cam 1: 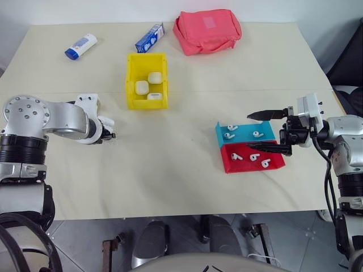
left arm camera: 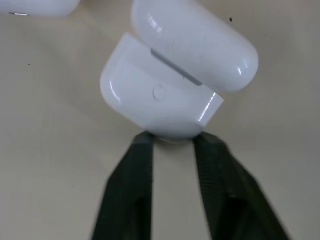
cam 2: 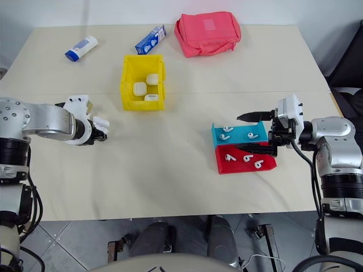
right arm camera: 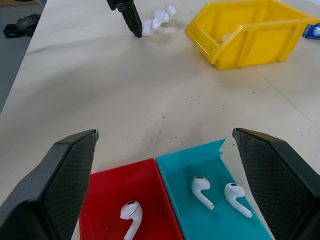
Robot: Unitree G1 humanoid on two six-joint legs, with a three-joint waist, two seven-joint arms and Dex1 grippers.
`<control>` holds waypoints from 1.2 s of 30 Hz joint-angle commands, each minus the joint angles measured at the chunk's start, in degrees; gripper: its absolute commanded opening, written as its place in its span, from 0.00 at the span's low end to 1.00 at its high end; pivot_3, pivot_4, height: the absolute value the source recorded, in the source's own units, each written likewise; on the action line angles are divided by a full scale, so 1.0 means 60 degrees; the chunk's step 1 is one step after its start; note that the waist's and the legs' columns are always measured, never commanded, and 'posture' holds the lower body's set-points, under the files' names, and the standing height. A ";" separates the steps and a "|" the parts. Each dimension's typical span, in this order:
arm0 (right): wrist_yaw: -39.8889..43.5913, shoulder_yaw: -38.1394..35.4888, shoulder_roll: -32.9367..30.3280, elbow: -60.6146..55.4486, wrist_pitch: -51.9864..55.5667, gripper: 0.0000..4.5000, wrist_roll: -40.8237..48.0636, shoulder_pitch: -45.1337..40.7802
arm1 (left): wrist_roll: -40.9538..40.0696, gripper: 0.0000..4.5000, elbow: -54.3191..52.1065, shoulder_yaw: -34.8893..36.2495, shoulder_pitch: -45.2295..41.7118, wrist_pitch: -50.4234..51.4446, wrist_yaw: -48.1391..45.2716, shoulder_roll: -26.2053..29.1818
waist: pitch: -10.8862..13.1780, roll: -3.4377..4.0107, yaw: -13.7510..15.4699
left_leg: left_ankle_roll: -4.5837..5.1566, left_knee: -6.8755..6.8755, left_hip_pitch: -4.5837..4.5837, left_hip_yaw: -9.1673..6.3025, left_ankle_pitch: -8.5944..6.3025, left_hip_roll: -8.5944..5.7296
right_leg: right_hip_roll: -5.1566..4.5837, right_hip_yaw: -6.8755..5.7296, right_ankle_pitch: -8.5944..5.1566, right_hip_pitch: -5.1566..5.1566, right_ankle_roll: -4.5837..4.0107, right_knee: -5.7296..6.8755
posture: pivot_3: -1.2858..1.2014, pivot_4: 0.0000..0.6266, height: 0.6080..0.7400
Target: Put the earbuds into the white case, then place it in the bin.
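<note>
My left gripper [left arm camera: 175,143] is closing on the lower end of a white case [left arm camera: 155,100], whose lid [left arm camera: 200,45] stands flipped open. It sits on the table at the left [cam 2: 100,126], with another white case [left arm camera: 40,5] just beside it. Several earbuds [cam 1: 231,135] lie in a blue tray [cam 1: 266,137] and a red tray [cam 1: 278,164] at the right. My right gripper [cam 1: 267,131] hangs open, level, over these trays, nothing between its fingers. The yellow bin [cam 1: 130,79] stands at the back centre with three white cases [cam 1: 142,87] inside.
A pink pouch [cam 1: 207,30] lies at the back, a blue and white box [cam 1: 150,38] to its left, and a white tube with a blue cap [cam 1: 80,46] at the far left. Bare table lies between the bin and the trays.
</note>
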 commanded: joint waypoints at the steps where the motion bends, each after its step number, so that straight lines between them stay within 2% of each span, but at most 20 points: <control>1: 0.0079 -0.0426 -0.0266 -0.0266 0.0027 1.00 0.0128 0.0002 | 0.0881 0.01 -0.0103 0.0387 0.0010 0.0401 -0.0595 0.0015 | 0.0000 0.0000 -0.0001 | 0.0000 0.0000 0.0000 0.0000 0.0000 0.0000 | 0.0000 0.0000 0.0000 0.0000 0.0000 0.0000 | 0.52 0.24 1.00; 5: 0.0084 -0.0436 -0.0359 -0.0301 0.0061 1.00 0.0122 0.0042 | 0.1569 0.01 -0.1431 0.0510 0.0263 0.1174 -0.2281 0.0351 | 0.0002 0.0000 -0.0014 | -0.0002 0.0000 -0.0002 0.0001 -0.0001 0.0000 | 0.0000 -0.0001 -0.0001 0.0000 0.0001 0.0000 | 0.52 0.24 1.00; 8: 0.0063 -0.0452 -0.0440 -0.0314 0.0085 1.00 0.0118 0.0093 | 0.2029 0.01 -0.2501 0.0628 0.0635 0.1339 -0.3454 0.0947 | 0.0008 -0.0003 -0.0029 | -0.0011 -0.0003 -0.0003 0.0000 -0.0006 0.0005 | 0.0001 -0.0002 -0.0002 0.0000 0.0002 -0.0002 | 0.52 0.24 1.00; 11: 0.0052 -0.0468 -0.0483 -0.0310 0.0095 1.00 0.0098 0.0127 | 0.1350 0.01 -0.2079 0.0614 0.0823 0.1342 -0.4866 0.1578 | 0.0012 0.0003 -0.0053 | -0.0026 -0.0006 0.0000 0.0000 -0.0014 0.0018 | 0.0003 -0.0002 -0.0003 -0.0001 0.0002 -0.0004 | 0.52 0.24 1.00; 14: 0.0043 -0.0488 -0.0474 -0.0334 0.0115 1.00 0.0082 0.0141 | 0.1771 0.14 -0.1640 0.1602 0.0625 0.1338 -0.5194 0.1364 | 0.0018 0.0010 -0.0034 | -0.0027 -0.0006 -0.0001 -0.0006 -0.0015 0.0032 | -0.0003 -0.0007 -0.0007 0.0000 0.0001 -0.0004 | 0.52 0.24 1.00; 18: -0.0021 -0.0455 -0.0424 -0.0365 0.0147 1.00 0.0030 0.0115 | 0.2770 0.41 -0.2229 0.0318 -0.0163 0.1342 -0.7102 0.2371 | 0.0027 -0.0004 -0.0009 | -0.0030 -0.0006 -0.0009 -0.0009 -0.0017 0.0036 | -0.0005 -0.0014 -0.0007 0.0000 0.0002 -0.0007 | 0.52 0.24 1.00; 22: -0.0034 -0.0460 -0.0434 -0.0404 0.0161 1.00 0.0028 0.0122 | 0.4605 0.69 -0.2207 -0.0779 -0.0932 0.1189 -0.9001 0.2465 | 0.0028 0.0000 0.0001 | -0.0058 -0.0013 -0.0007 -0.0007 -0.0032 -0.0004 | -0.0003 -0.0017 -0.0007 0.0002 0.0003 -0.0011 | 0.52 0.24 1.00; 26: -0.0098 -0.0583 -0.0504 -0.0619 0.0239 1.00 0.0099 0.0285 | 0.6693 0.98 -0.2191 -0.2755 -0.1594 0.0378 -1.1476 0.2723 | 0.0030 0.0002 -0.0034 | -0.0058 -0.0017 -0.0005 0.0005 -0.0032 0.0003 | 0.0010 -0.0015 -0.0008 0.0003 0.0006 -0.0011 | 0.52 0.24 1.00; 31: -0.0225 -0.0773 -0.0579 -0.0942 0.0374 1.00 0.0152 0.0618 | 0.9199 0.99 -0.1276 -0.4745 -0.2329 -0.1196 -1.4437 0.2625 | 0.0034 -0.0001 -0.0043 | -0.0052 -0.0017 -0.0011 0.0089 -0.0029 0.0021 | 0.0035 -0.0018 -0.0009 0.0000 0.0005 -0.0020 | 0.52 0.24 1.00; 36: -0.0367 -0.0928 -0.0650 -0.1219 0.0512 1.00 0.0194 0.0872 | 1.1233 0.99 0.0067 -0.5620 -0.2898 -0.2501 -1.6340 0.2050 | 0.0039 -0.0010 -0.0007 | -0.0013 -0.0016 -0.0016 0.0103 -0.0008 0.0036 | 0.0043 -0.0016 -0.0010 -0.0005 0.0003 -0.0022 | 0.52 0.24 1.00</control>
